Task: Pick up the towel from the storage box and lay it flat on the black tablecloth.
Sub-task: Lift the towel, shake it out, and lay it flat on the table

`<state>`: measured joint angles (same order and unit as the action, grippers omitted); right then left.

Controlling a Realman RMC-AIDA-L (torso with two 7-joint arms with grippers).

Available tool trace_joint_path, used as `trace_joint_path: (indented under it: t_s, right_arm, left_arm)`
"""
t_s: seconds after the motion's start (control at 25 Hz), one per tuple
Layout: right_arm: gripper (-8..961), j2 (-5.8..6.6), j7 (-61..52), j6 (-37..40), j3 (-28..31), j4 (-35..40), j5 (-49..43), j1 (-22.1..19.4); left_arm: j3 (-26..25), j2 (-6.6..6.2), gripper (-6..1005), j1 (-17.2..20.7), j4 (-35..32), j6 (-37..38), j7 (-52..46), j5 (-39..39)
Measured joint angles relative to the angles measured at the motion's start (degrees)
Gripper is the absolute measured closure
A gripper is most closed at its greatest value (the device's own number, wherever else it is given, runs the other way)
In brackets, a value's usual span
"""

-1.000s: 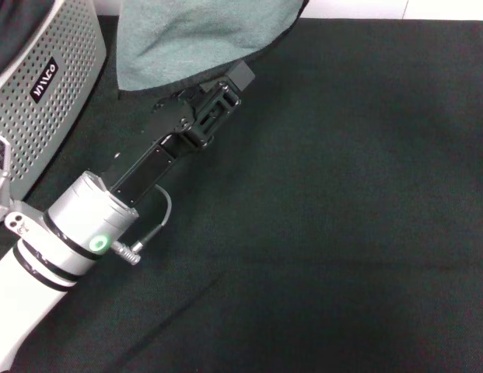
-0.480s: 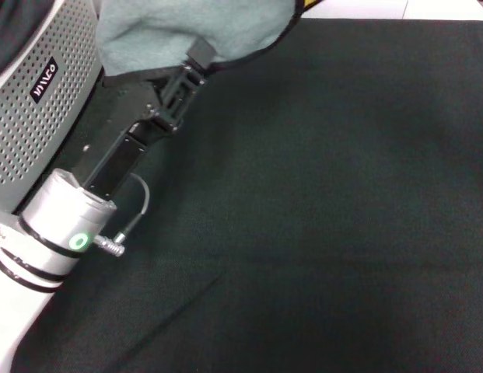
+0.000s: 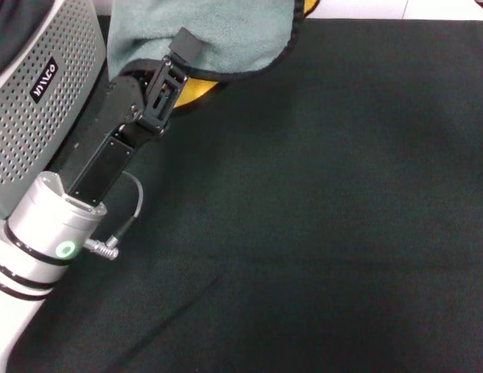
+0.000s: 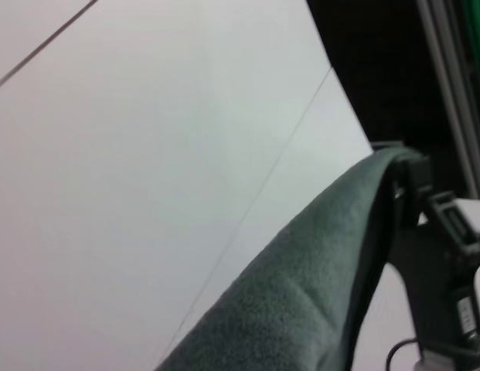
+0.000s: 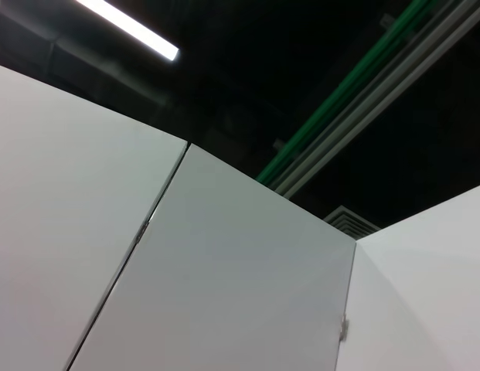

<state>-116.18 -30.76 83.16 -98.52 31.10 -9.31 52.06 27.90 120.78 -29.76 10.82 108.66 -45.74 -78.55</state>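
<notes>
Storage box (image 3: 39,85) at 10 o'clock, out of play. Left gripper (image 3: 175,58) at 11 o'clock, closing on grey-green towel (image 3: 218,35), held bunched above black tablecloth (image 3: 327,202); right arm holding it up. Risk: folded landing or snag on box wall, if released unspread.

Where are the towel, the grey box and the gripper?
towel (image 3: 218,35), head view, grey-green side.
storage box (image 3: 39,101), head view, perforated wall.
left gripper (image 3: 173,64), head view, at the fingertips under the towel.
</notes>
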Motion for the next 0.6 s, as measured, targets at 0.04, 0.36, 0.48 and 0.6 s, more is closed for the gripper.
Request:
trace_joint_path:
  t_s: [0.04,0.36,0.48,0.6]
  right_arm:
    - [938,0.00,0.01,0.00,0.00,-0.02,0.00,-0.08]
    - [938,0.00,0.09,-0.02,0.00,-0.79,-0.11,-1.64]
    - [937,0.00,0.12,-0.02,0.00,-0.79,-0.36,-2.81]
    - [937,0.00,0.10,0.04,-0.06,-0.82,-1.08,-4.62]
  left_arm:
    - [0.00,-0.04,705,0.14,-0.04,0.48,-0.33,-0.02]
    - [-0.04,-0.27,767,3.19,-4.52,3.81,-7.79,-0.11]
    - [-0.21,-0.34,835,4.67,-6.51,6.18,-11.07,0.13]
    - [-0.45,-0.39,904,5.57,-7.86,7.71,-14.25,0.90]
